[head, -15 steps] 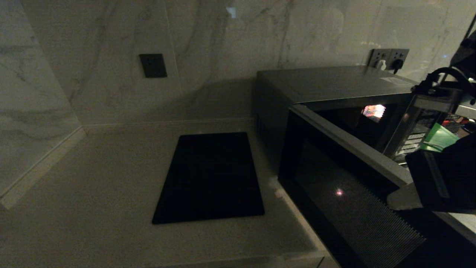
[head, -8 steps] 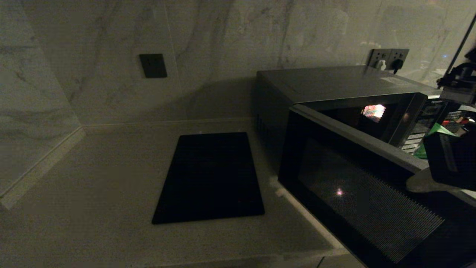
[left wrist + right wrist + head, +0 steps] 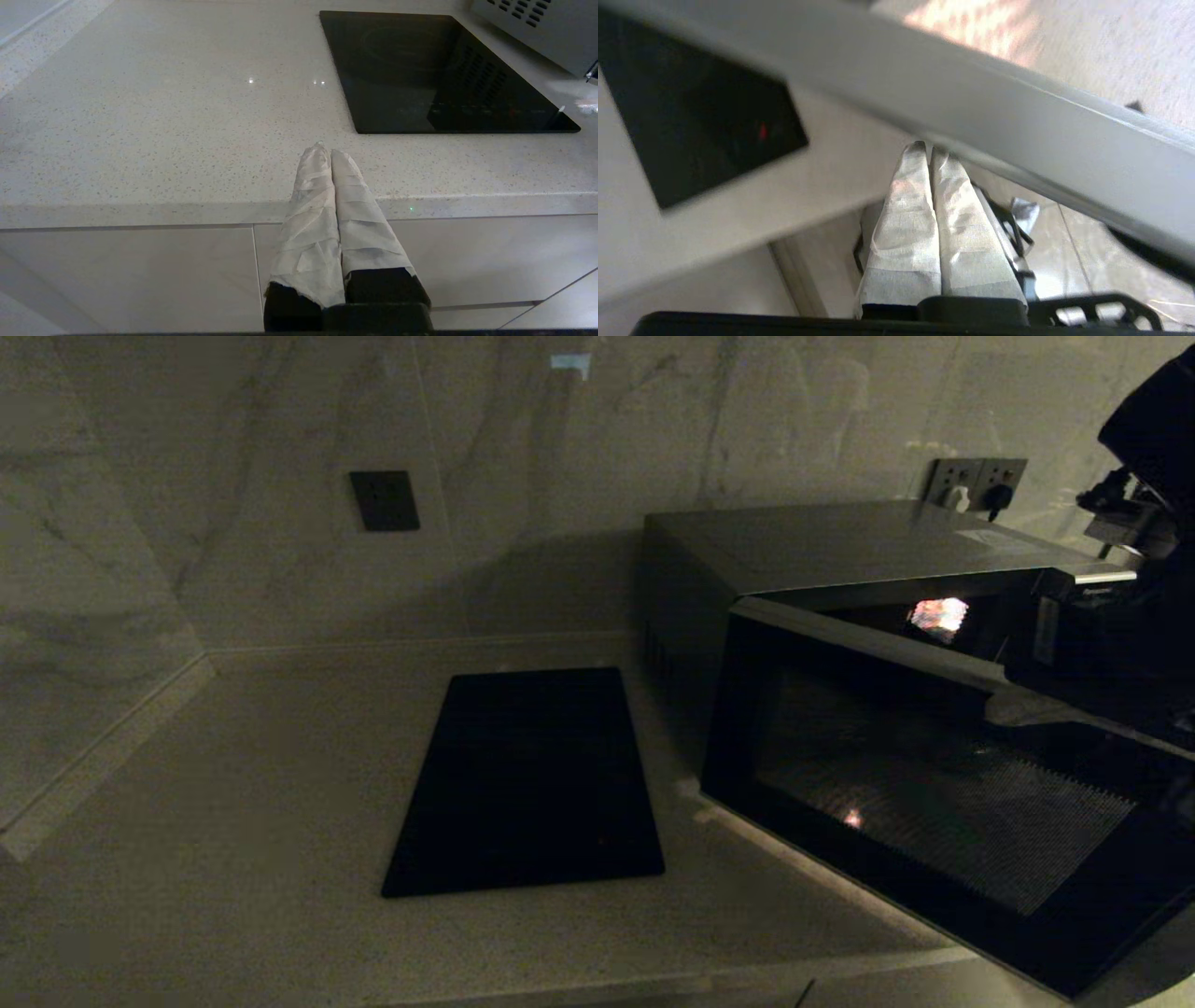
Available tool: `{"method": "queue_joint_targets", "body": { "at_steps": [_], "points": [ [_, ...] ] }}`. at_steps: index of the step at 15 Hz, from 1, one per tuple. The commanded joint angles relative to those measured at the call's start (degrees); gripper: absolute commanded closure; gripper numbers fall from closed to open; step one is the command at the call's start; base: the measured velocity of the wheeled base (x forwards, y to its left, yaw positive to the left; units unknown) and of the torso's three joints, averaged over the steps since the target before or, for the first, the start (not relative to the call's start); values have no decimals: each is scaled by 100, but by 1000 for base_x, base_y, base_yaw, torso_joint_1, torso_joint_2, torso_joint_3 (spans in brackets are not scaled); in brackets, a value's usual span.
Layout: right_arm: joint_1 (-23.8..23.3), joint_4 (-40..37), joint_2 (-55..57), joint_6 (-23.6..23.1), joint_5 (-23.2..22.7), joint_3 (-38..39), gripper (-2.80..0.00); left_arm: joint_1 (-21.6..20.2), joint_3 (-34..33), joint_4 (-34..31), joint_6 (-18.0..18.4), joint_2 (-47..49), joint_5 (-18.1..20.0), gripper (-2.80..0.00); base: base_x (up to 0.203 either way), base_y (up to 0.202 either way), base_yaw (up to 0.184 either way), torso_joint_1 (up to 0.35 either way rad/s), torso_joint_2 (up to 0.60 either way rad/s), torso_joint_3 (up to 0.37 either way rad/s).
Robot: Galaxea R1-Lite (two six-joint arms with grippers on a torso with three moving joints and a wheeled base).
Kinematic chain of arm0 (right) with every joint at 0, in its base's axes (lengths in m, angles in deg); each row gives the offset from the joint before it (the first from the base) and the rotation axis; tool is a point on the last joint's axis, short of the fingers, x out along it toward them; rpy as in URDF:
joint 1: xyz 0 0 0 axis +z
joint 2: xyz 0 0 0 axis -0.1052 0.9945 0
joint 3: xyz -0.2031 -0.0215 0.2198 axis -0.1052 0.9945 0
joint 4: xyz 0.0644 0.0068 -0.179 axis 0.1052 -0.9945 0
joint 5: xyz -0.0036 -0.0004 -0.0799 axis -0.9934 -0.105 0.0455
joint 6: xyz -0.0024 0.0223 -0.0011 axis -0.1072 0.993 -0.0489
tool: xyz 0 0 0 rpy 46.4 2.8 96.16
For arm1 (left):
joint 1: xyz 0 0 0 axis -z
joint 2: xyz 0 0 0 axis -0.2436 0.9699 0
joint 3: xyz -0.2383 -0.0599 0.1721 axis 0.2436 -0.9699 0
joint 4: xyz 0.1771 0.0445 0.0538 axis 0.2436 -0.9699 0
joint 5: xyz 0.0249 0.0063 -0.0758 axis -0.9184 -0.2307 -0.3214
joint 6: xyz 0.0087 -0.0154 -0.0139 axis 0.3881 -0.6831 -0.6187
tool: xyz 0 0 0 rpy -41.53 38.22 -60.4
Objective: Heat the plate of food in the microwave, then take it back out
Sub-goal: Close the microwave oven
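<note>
Spreading pale and speckled, the desk (image 3: 233, 784) carries the microwave (image 3: 840, 551) on its right side, door (image 3: 934, 803) swung partly open, with a flat black cooktop (image 3: 527, 779) set into the surface beside it. The right gripper (image 3: 928, 148) is clenched empty with its tips against the door's silver edge; the left gripper (image 3: 325, 150) is clenched empty over the desk's front edge. No plate of food shows.

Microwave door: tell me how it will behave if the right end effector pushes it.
The microwave door stands partly open, so it would likely swing on its hinge rather than flex. The boxy microwave looks heavy and probably stays put. The right end effector is shut.
</note>
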Motion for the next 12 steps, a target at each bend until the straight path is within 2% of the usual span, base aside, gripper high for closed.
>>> {"method": "queue_joint_targets", "body": {
  "at_steps": [1, 7, 12],
  "points": [
    [-197, 137, 278, 25, 81, 2, 0, -2, 0, 2, -4, 6, -3, 0, 0, 0, 0, 0, 0, 0],
    [-907, 1162, 919, -75, 280, -135, 0, -2, 0, 2, -4, 2, -3, 0, 0, 0, 0, 0, 0, 0],
    [-1702, 1527, 1401, -285, 280, -836, 0, -2, 0, 2, -4, 8, -3, 0, 0, 0, 0, 0, 0, 0]
  ]
}}
